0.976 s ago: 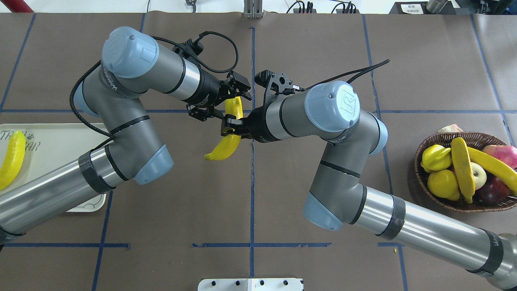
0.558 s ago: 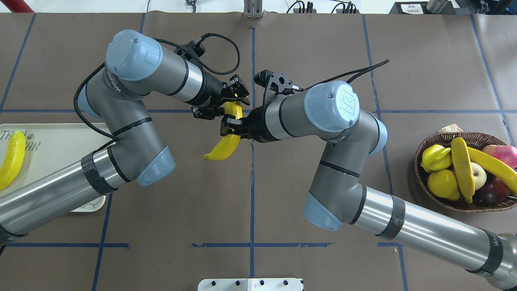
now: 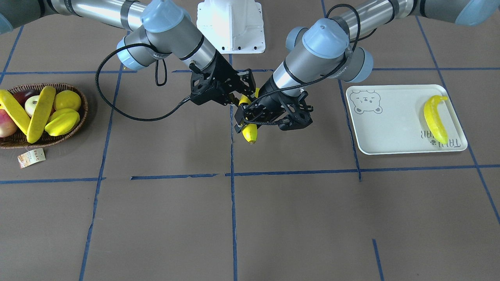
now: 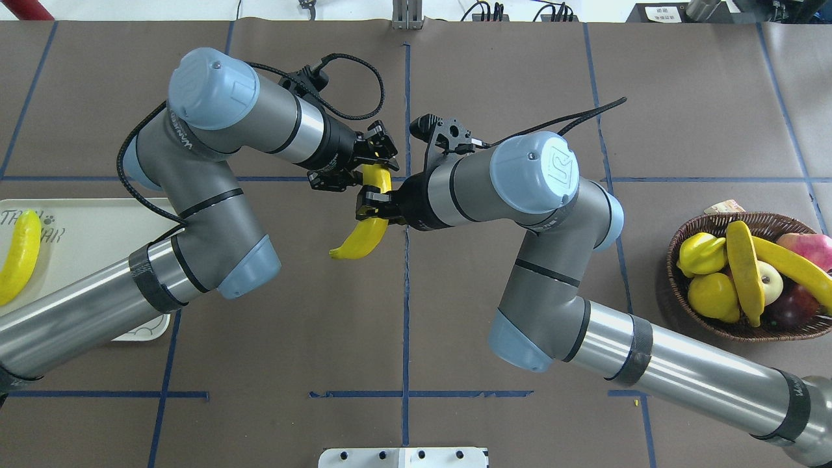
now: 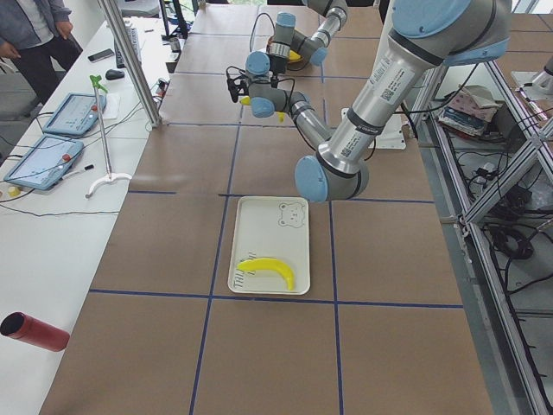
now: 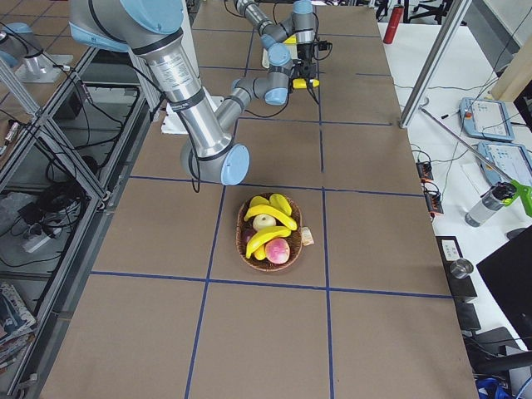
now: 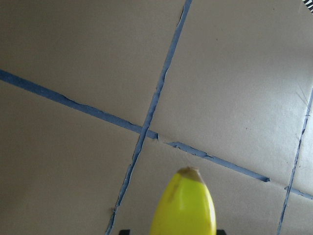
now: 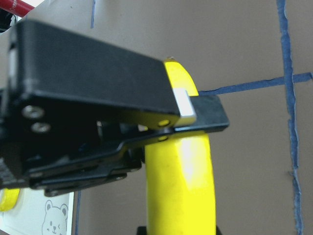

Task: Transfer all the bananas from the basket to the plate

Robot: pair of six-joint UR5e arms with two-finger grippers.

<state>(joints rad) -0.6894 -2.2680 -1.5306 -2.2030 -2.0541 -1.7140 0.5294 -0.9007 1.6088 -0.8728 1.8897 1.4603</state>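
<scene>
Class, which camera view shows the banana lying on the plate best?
Exterior front-facing: the banana lies whole and unblocked on the plate. Exterior left shows it whole but smaller; overhead exterior crops it at the frame edge; the right wrist view catches only a sliver.

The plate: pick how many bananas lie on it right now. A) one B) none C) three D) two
A: a single banana lies on the plate; the held banana is in mid-air away from it, and the others are in the basket.
</scene>
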